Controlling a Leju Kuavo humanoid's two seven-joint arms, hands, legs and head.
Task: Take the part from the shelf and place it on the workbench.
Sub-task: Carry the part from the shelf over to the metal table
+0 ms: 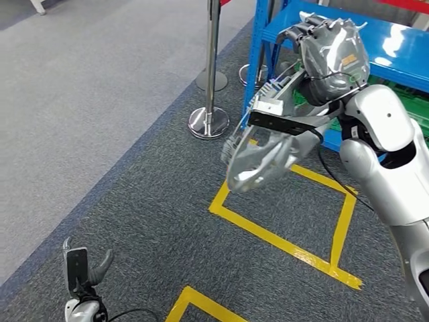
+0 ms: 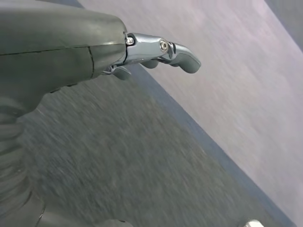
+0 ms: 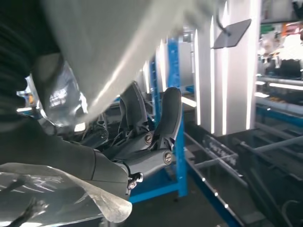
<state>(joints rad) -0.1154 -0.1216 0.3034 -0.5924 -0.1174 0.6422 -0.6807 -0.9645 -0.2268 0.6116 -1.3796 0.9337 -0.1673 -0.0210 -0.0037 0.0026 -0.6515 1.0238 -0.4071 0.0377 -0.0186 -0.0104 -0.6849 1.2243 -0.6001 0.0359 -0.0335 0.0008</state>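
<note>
Silvery part: a bare, pale grey plastic part [image 1: 261, 157] hangs in the air above the yellow floor tape [image 1: 283, 243], just off the front of the blue shelf [image 1: 324, 30] and no longer resting on it.
Right hand: the right hand [image 1: 324, 57] sits above and behind the part, near the shelf's front edge; in the right wrist view its dark fingers [image 3: 168, 118] are by the bare surface, gripping it.
Left hand: the left hand [image 1: 83, 268] hangs low over the grey carpet [image 1: 151, 201], fingers apart and holding nothing.
Surroundings: two chrome posts [image 1: 210, 80] stand beside the shelf's corner upright.
Step in hand: likely carrying the part away from the shelf toward the workbench.
Doing it well: hold the grip firm, since the wrap on the hand looks slippery, and keep the part clear of the shelf frame and posts while turning.
</note>
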